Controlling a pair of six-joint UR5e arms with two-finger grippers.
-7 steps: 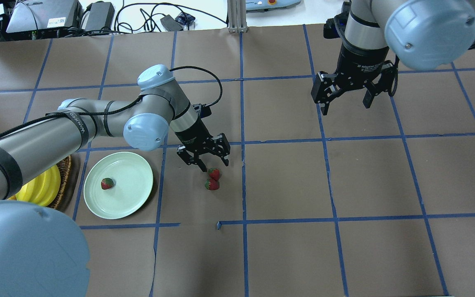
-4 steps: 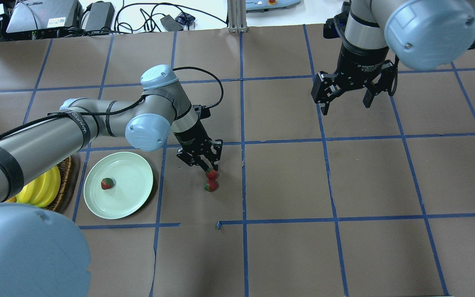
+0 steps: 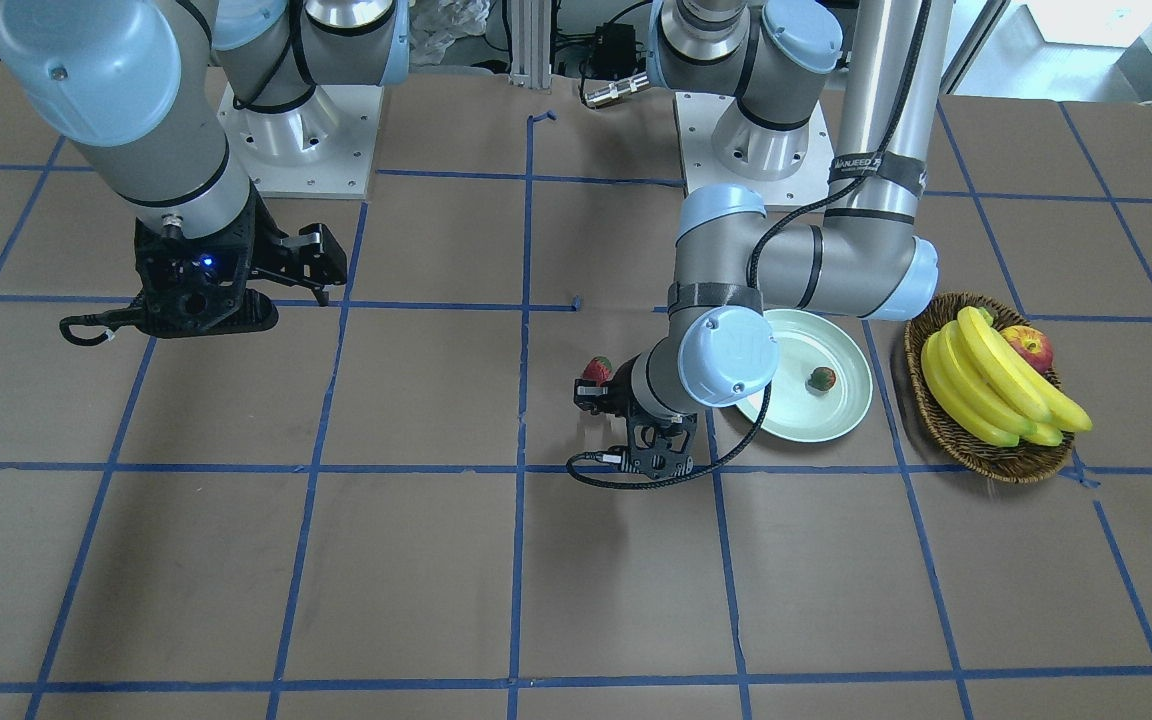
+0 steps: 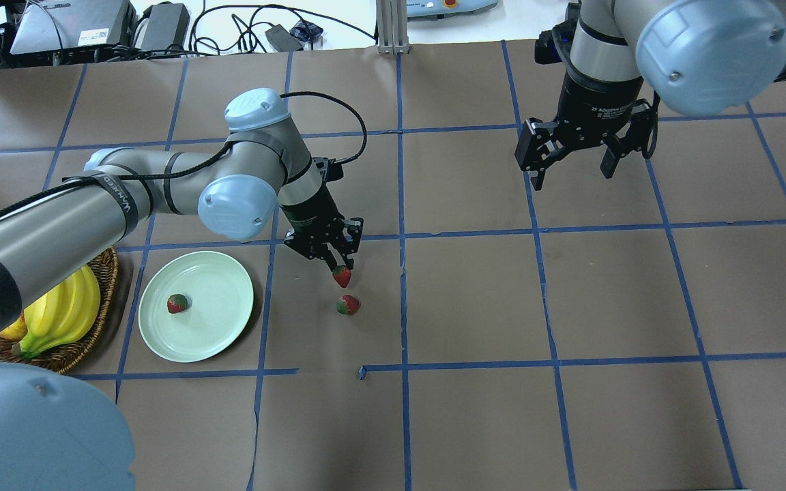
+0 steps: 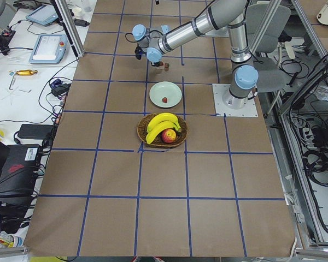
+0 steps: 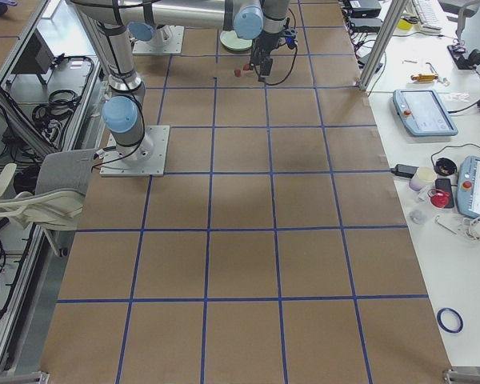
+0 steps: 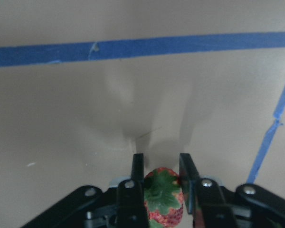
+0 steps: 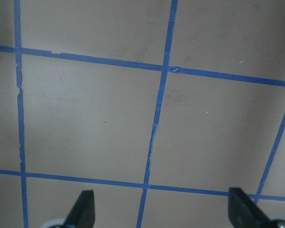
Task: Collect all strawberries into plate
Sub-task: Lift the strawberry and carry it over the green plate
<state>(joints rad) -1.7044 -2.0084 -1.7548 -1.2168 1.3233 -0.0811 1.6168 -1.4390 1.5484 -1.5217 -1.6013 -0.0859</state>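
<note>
Strawberry [image 7: 164, 202] between left fingers [image 7: 138, 172] (snug)

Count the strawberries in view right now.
3. First strawberry on the plate; second strawberry held by the left gripper; third strawberry on the table nearby.

The table [image 4: 475, 423] is seen from above behind the robot [image 3: 766, 130] and from across it, facing the robot. Two distant views are taken along it from its ends. Close wrist views are aimed down at its surface. The plate [image 4: 215, 331] is shared by overhead, front and left views.
</note>
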